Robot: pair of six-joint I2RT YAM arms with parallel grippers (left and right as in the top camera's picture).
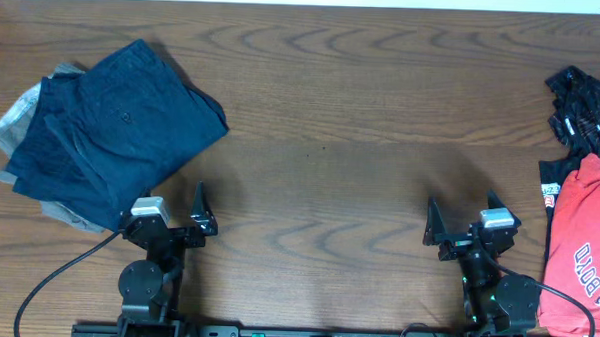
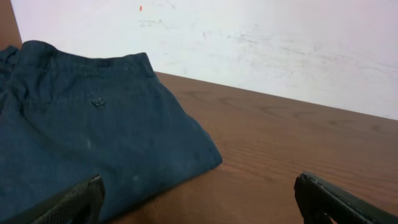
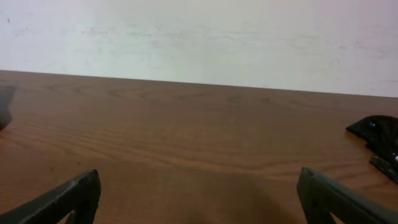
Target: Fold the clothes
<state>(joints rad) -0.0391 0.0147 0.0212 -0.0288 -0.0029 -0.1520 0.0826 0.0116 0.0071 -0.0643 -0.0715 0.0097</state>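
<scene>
- Black fingers of the left claw [image 1: 171, 206] stood wide apart, with nothing between them.
- One finger [image 2: 74, 200] of that claw was just beside the near edge of the dark blue clothes [image 1: 111, 132].
- These blue clothes lay folded in a pile on the left side of the brown wooden table [image 1: 332, 110].
- In the left wrist view, a small round button [image 2: 97, 101] showed on the blue cloth.
- Some grey cloth [image 1: 17, 114] peeked out from under the blue pile, on its far left side.
- At the right claw [image 1: 465, 219], the fingers were wide apart too and held nothing.
- Well off to that claw's right lay the red T-shirt [image 1: 588, 239], bunched up at the table's right edge and partly out of the picture.
- Dark round letters showed on the red shirt.
- Crumpled black cloth [image 1: 577, 103] lay just past the red shirt, touching it.
- Behind the table stood a white wall [image 3: 199, 37].
</scene>
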